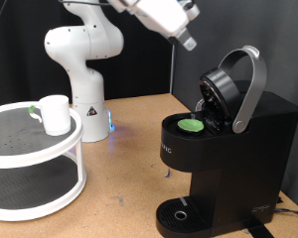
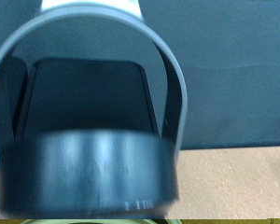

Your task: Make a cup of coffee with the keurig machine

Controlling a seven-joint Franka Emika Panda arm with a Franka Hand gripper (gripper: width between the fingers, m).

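Keurig machine (image 1: 223,149) sits on the desk (image 1: 129,139) at the exterior view's right w/ its lid (image 1: 236,87) swung up — a green-topped pod (image 1: 192,125) is already in the holder, so the loading step looks done. Lid isn't closed yet, and nothing stands on the drip tray (image 1: 179,214). The cup (image 1: 56,114) is well apart, on the top tier of a round white rack (image 1: 35,159) at the exterior view's left, so it hasn't been set under the spout. The pincer (image 1: 189,42) hangs above the machine near the raised lid handle, touching nothing I can see; can't tell if it's released or clenched. Wrist view just shows the lid handle (image 2: 89,56) close up, blurred. Roughly a third along, I'd judge.
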